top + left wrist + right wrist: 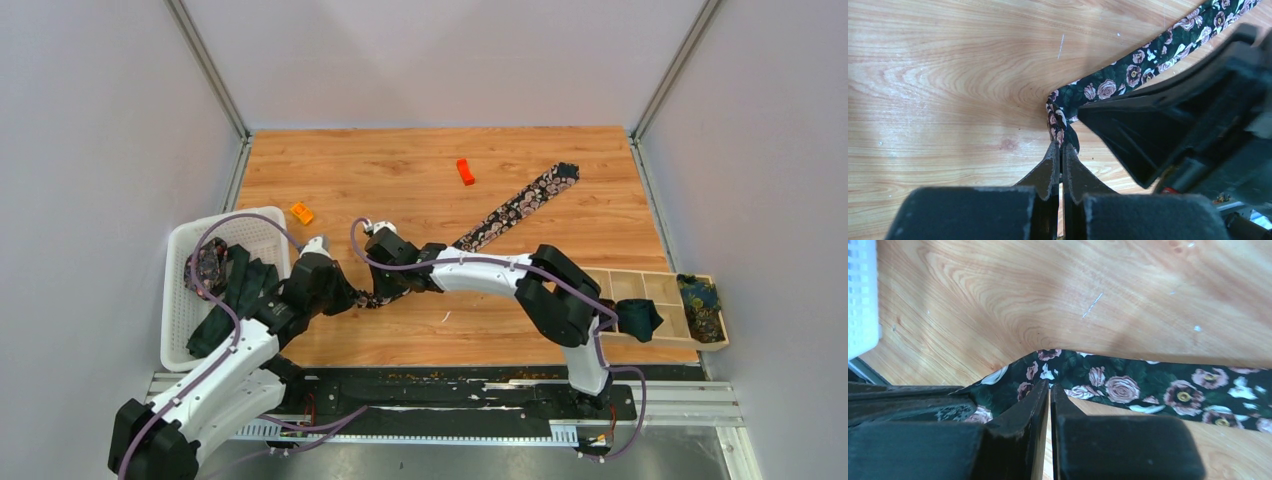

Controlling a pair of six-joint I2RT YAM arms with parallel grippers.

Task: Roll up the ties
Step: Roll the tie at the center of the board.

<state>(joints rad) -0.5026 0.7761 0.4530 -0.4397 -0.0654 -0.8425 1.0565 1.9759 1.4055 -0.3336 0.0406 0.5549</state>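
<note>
The left claw is pressing its tips together and pinching the very end of the flowery tie. The right claw is pressed together too, nipping the same tie just beside that end. The end is bunching up a little between them, but no roll is showing yet. The rest of the tie is lying flat and straight on the counter, reaching toward the far right corner. So I think the rolling of this tie is only beginning.

Left of the tie, a white basket is holding a heap of dark ties, loose and not rolled. Those are waiting. Right of the tie, a wooden tray with little boxes is holding two bundled ties. A teal tie is sitting on the side nearer the flowery tie, and a blue-yellow tie at the end farthest from it. The other boxes are looking bare. An orange block is lying left of the tie's far half, and another farther left.
</note>
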